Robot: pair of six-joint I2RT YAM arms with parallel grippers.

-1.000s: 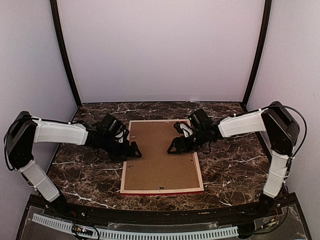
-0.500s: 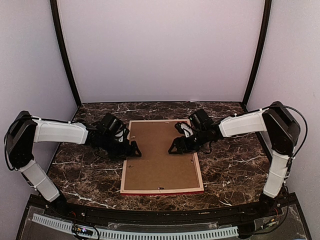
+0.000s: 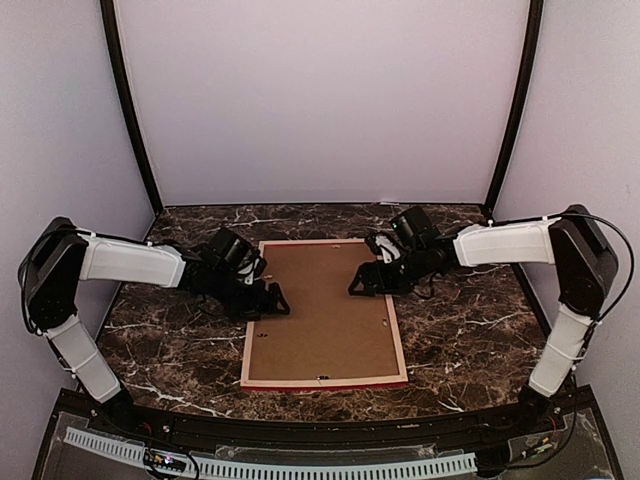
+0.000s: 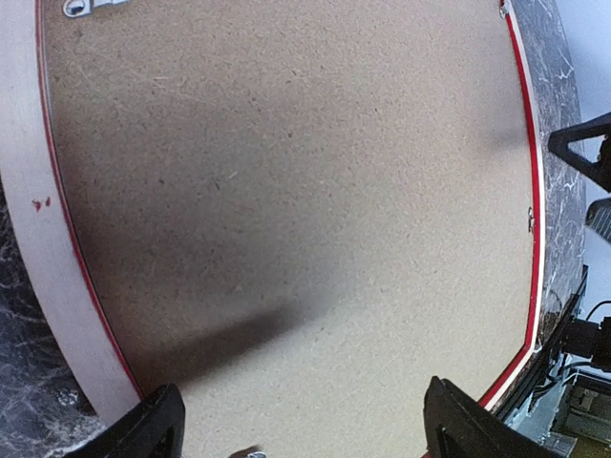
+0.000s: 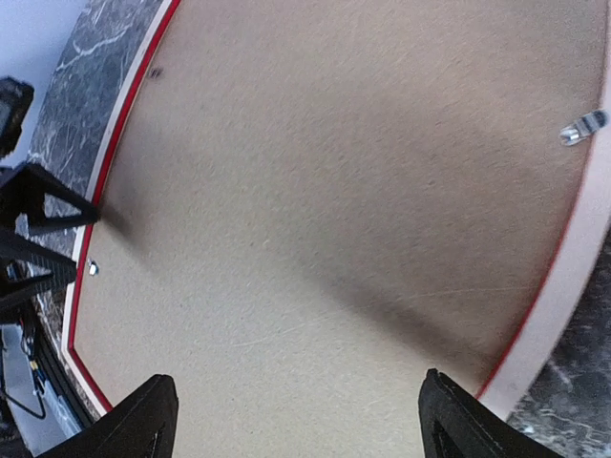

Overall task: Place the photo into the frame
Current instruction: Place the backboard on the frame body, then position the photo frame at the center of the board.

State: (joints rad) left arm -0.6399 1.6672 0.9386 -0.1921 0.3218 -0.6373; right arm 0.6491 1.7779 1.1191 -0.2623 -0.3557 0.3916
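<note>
The left hand [image 3: 272,300] was open, its two fingers [image 4: 153,431] spread wide with nothing between them. It hung low over the left edge of the frame [image 3: 325,381], pointing inward across it. From its own wrist camera, the brown backing board [image 4: 286,191] filled almost the whole view beneath the parted fingers. Whether the fingertips touched the board or hovered just above it could not be told from these angles.

The right hand [image 3: 358,285] was open too, its fingers [image 5: 456,425] set wide apart and empty. It reached in from the opposite side, over the right part of the board nearer the far end. The two hands faced each other across the board, well apart, and each showed as a dark shape at the edge of the other's wrist view.

The frame lay flat and face down on the dark marbled counter [image 3: 460,330], about midway between the two arms, its long sides running away from the bases. Its pale pinkish back rim [image 4: 57,286] ran around the backing board, with a thin red line at the inner edge and red showing along the near side. A small metal clip [image 5: 582,127] sat at the board's edge by the rim, and another metal fitting [image 4: 91,6] showed at a corner.
</note>
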